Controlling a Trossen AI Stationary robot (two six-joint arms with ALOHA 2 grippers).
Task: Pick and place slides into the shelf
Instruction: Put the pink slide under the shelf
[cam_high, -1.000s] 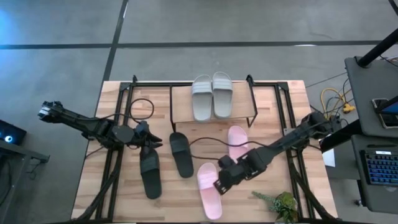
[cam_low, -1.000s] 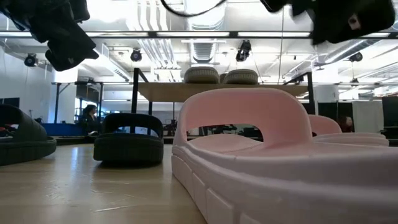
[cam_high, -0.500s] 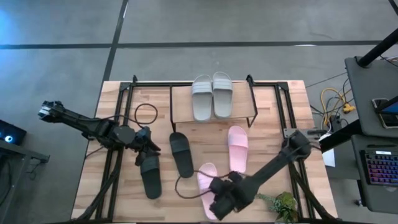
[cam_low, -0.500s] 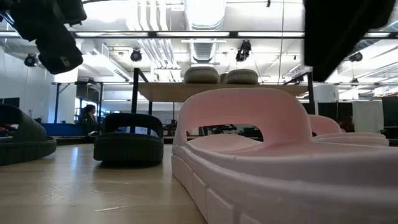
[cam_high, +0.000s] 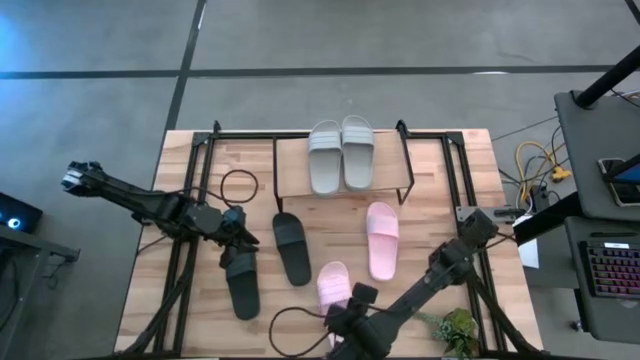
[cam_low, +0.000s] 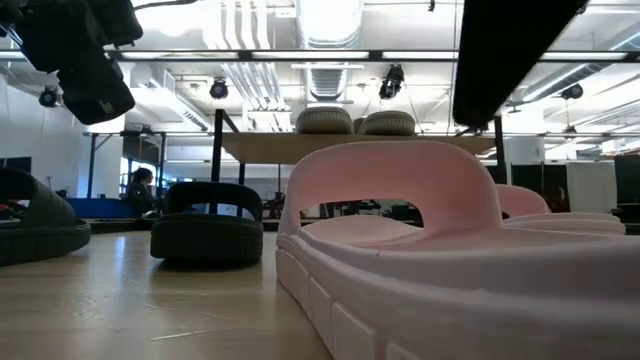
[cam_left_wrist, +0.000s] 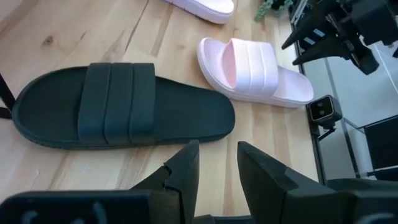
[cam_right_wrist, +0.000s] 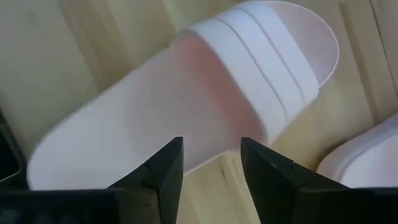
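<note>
My right gripper (cam_right_wrist: 210, 168): fingers parted, empty, above the near pink slide (cam_right_wrist: 186, 93), smooth foam with ribbed strap.
My left gripper (cam_left_wrist: 214, 171): narrow gap, empty, beside a matte black slide (cam_left_wrist: 118, 106).

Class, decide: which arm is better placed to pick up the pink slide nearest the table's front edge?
Right. The right gripper hovers open directly over that pink slide; the left gripper is across the table, above a black slide.
</note>
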